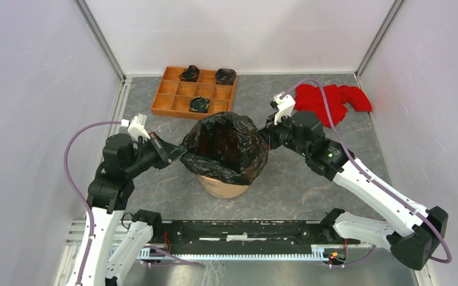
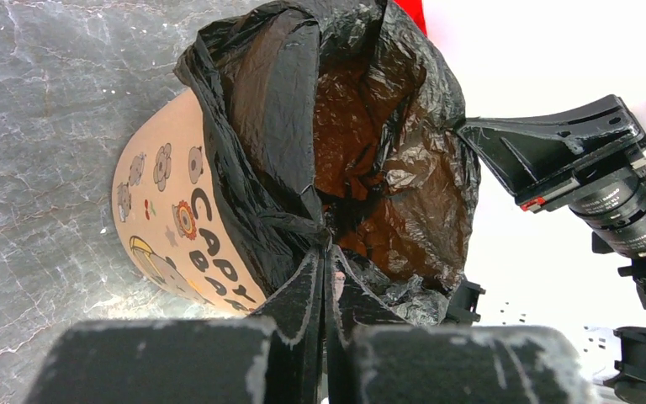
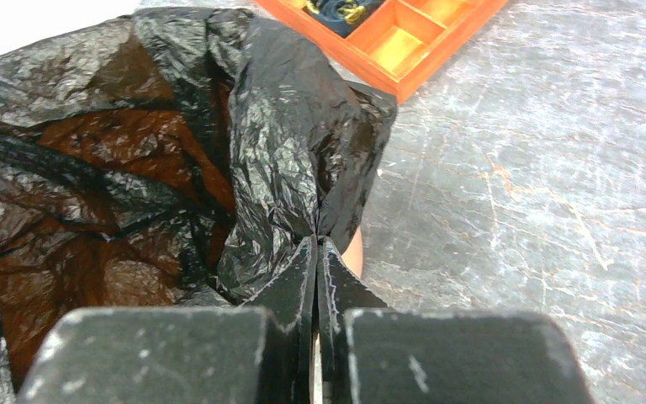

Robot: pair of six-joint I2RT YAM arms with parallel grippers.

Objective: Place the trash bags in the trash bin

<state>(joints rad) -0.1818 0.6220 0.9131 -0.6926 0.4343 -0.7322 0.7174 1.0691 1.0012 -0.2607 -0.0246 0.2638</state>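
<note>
Although the trash bag (image 1: 226,146) already sits over the mouth of the trash bin (image 1: 223,186), you are only partway. The film balloons above the rim, and the left wrist view shows the hem draped down just part of the printed outer wall, with the pocket seeming to sag inside. Your left gripper (image 1: 176,154) is clamped on a pinch of film at the bag's left edge, and your right gripper (image 1: 266,136) is clamped on a pinch at its right edge, so the bag stretches between them. What is left, I judge, is drawing the hem down round the rim and letting go. You have bare table either side of the bin and in front. The compartment tray (image 1: 194,89) lies close behind it and the red cloth (image 1: 334,98) near your right wrist, so pull outward and down, not back.
</note>
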